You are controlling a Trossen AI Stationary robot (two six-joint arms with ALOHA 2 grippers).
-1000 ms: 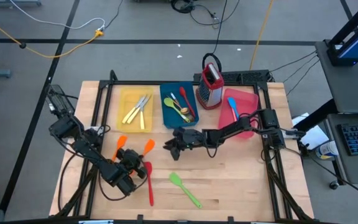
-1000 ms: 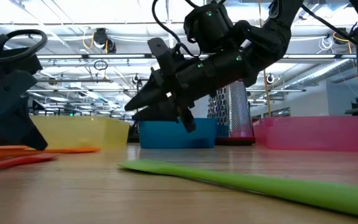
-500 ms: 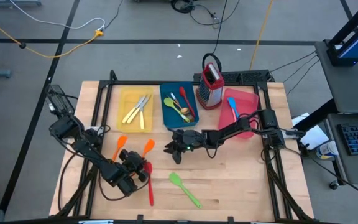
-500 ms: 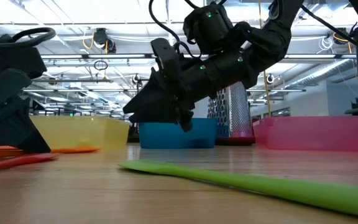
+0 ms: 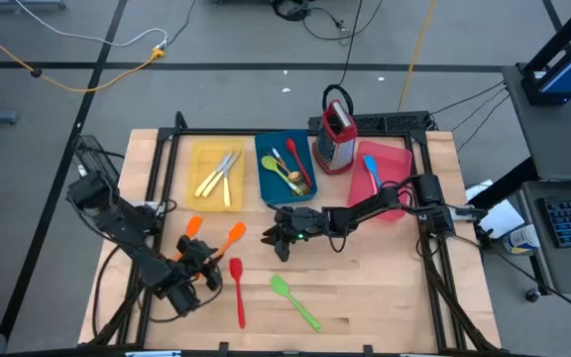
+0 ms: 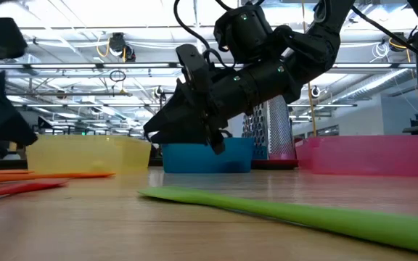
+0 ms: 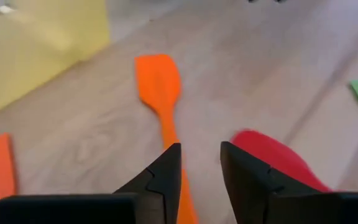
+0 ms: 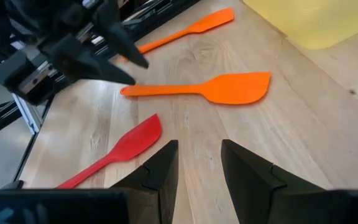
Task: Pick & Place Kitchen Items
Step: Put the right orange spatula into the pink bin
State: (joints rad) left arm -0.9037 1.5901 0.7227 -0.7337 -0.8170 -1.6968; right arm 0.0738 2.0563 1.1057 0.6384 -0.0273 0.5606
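Note:
On the near left of the table lie two orange spatulas, a red spatula and a green spatula, all flat on the wood. My left gripper hangs open just above the table, over the nearer orange spatula's handle and beside the red spatula's head; nothing is between its fingers. My right gripper hovers open at the table's middle, pointing toward the orange spatula and the red spatula.
Along the far side stand a yellow tray with cream-handled cutlery, a blue tray with spoons, a pink tray with a blue spatula, and a metal grater. Bare wood lies at the near right.
My left gripper has risen off the table and drawn back toward the table's left edge, leaving the red spatula lying where it was. My right gripper has stayed in place and rolled a little about its own length.

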